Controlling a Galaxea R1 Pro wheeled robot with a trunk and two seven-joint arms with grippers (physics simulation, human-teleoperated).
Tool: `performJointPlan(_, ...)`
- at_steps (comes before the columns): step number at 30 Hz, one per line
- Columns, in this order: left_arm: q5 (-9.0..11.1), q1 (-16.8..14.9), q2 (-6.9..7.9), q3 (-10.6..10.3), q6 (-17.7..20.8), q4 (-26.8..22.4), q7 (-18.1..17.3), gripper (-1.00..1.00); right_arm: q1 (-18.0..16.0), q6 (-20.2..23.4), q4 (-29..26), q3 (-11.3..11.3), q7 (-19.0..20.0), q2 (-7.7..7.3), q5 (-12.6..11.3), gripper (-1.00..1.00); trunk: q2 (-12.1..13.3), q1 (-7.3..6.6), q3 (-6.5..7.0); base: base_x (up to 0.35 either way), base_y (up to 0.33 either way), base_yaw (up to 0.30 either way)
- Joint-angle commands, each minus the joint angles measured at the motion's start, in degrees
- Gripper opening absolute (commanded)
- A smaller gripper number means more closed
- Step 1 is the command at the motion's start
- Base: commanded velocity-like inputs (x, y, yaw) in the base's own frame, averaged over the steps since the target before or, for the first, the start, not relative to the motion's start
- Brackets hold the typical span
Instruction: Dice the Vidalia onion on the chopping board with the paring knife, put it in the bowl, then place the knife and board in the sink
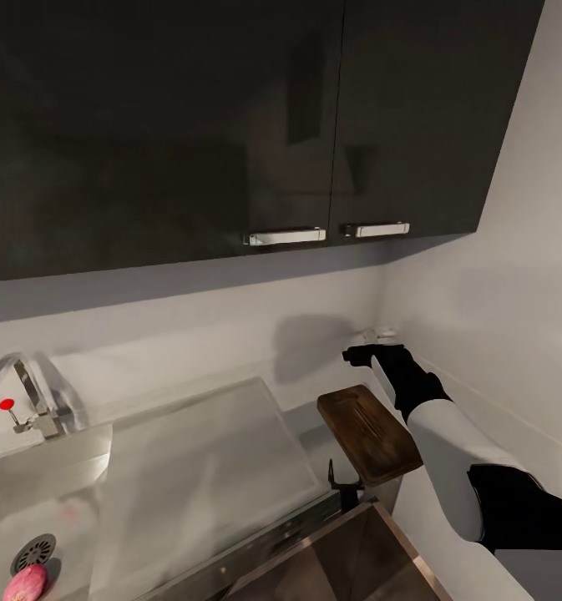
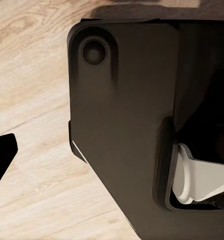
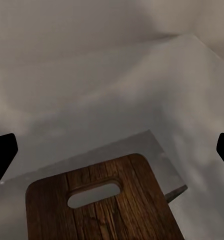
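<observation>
The Vidalia onion [image 1: 26, 582], pinkish-red, lies in the sink [image 1: 30, 492] beside the round drain. The dark-brown chopping board [image 1: 368, 434] rests on the countertop [image 1: 301, 417] at the right, near the wall corner. My right gripper [image 1: 366, 352] hovers over the board's far end, close to the back wall. In the right wrist view it [image 3: 113, 151] is open and empty, with the board's handle slot [image 3: 94, 194] just below. The left gripper [image 2: 112, 150] hangs low over the wooden floor; one fingertip [image 2: 3, 152] shows at the view's edge. The paring knife and the bowl are out of view.
Dark wall cabinets [image 1: 230, 125] with chrome handles hang above the counter. The chrome tap [image 1: 26, 388] with a red knob stands behind the basin, and the flat drainboard [image 1: 197, 459] lies between basin and board. The robot's dark base [image 2: 127, 125] sits below the left wrist.
</observation>
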Motion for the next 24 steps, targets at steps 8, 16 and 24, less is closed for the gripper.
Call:
performJointPlan(8, 0.1, 0.0, -0.04, 0.0, -0.2, 0.0, 0.0, 1.0, 0.0, 0.4, 0.7, -0.3, 0.0, -0.07, 0.7, 1.0, -0.1, 0.02, -0.06, 0.0, 0.0, 0.0)
performJointPlan(16, 0.1, 0.0, -0.05, 0.0, -0.2, 0.0, 0.0, 1.0, 0.0, 0.4, 1.8, -0.3, 0.0, -0.17, 0.7, 1.0, -0.1, 0.02, -0.49, 0.0, 0.0, 0.0)
performJointPlan(24, 0.1, 0.0, -0.05, 0.0, -0.2, 0.0, 0.0, 1.0, 0.0, 0.4, 2.1, -0.3, 0.0, -0.17, 0.7, 1.0, -0.1, 0.02, -0.54, 0.0, 0.0, 0.0)
